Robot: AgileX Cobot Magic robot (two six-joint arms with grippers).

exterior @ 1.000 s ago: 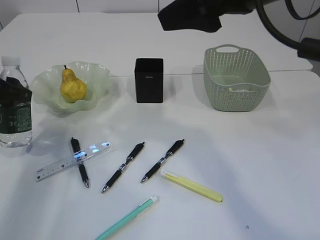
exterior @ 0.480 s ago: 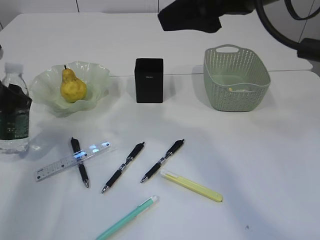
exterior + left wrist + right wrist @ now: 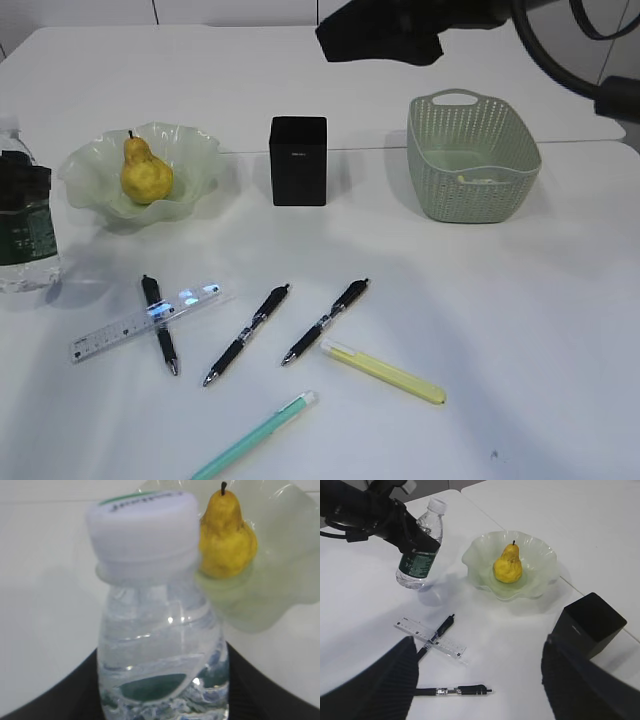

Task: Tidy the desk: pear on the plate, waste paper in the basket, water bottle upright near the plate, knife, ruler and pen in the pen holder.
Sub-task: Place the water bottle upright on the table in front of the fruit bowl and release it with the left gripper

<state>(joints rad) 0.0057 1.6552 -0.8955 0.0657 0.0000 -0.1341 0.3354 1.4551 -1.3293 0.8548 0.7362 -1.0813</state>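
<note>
My left gripper (image 3: 22, 190) is shut on the clear water bottle (image 3: 22, 250), which is held tilted just off the table at the far left edge, left of the plate. The left wrist view shows the bottle (image 3: 160, 605) between my black fingers (image 3: 162, 700). The yellow pear (image 3: 146, 172) sits on the wavy glass plate (image 3: 200, 160). The black pen holder (image 3: 298, 160) stands mid-table. A ruler (image 3: 120, 330) lies crossed over a black pen (image 3: 160, 330). Two more black pens (image 3: 246, 333) (image 3: 324, 320), a yellow knife (image 3: 384, 372) and a green pen (image 3: 255, 435) lie in front. My right gripper (image 3: 477, 680) is open and empty, above the pens.
The green basket (image 3: 472, 195) stands at the back right with a pale scrap (image 3: 480, 180) inside. The right arm's dark bulk (image 3: 380, 35) hangs over the back of the table. A table seam runs behind the plate and holder.
My left gripper has carried the bottle leftward, so it is now partly cut off by the view's left edge. Nothing else has moved.
</note>
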